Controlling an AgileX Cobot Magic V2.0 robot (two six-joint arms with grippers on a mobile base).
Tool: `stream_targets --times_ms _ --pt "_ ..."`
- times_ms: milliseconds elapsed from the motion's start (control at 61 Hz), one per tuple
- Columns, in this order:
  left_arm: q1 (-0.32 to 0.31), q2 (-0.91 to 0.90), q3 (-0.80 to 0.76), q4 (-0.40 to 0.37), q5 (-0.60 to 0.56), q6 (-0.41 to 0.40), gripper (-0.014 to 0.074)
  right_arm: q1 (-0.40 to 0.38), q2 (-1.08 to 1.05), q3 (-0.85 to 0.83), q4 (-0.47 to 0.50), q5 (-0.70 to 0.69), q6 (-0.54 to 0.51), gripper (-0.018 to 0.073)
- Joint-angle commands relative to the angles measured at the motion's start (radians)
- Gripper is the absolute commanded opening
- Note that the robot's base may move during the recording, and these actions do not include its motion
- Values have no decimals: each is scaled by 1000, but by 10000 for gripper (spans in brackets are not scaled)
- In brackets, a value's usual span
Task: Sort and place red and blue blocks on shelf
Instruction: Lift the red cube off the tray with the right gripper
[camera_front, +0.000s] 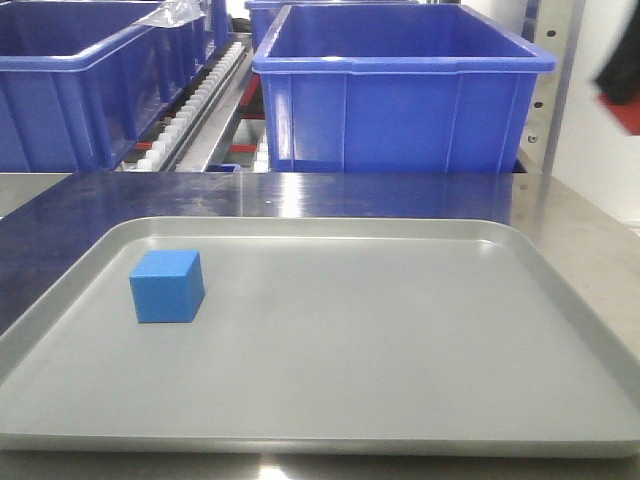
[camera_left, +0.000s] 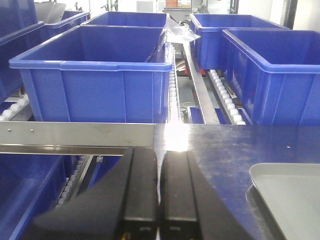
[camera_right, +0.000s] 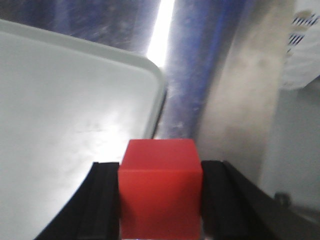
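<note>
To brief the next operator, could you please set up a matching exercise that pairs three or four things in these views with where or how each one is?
Things:
1 bright red matte cube
2 sky-blue matte cube
3 left gripper
4 large blue plastic bin

States:
A on the shallow grey tray
B on the metal shelf
C clamped in the right gripper
D shut, empty

Pairs: 1-C, 2-A, 3-D, 4-B

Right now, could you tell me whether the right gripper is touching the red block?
Touching. The right wrist view shows the right gripper clamping the red block, both fingers flush against its sides, no gap.
</note>
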Motion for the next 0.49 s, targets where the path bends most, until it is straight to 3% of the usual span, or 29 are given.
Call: stream_targets --times_ms 0,180,344,475 --pt "-6 -3 25 -5 -92 3 122 -74 -100 46 40 -156 -121 78" --pt "-6 -3 25 -5 -92 3 122 -178 -268 220 39 -350 -146 78" --pt "-6 -3 25 -5 -92 3 122 -182 -436 368 42 -542 -139 78" --pt "-6 -3 25 -5 -92 3 122 -182 -582 458 46 -600 -136 78"
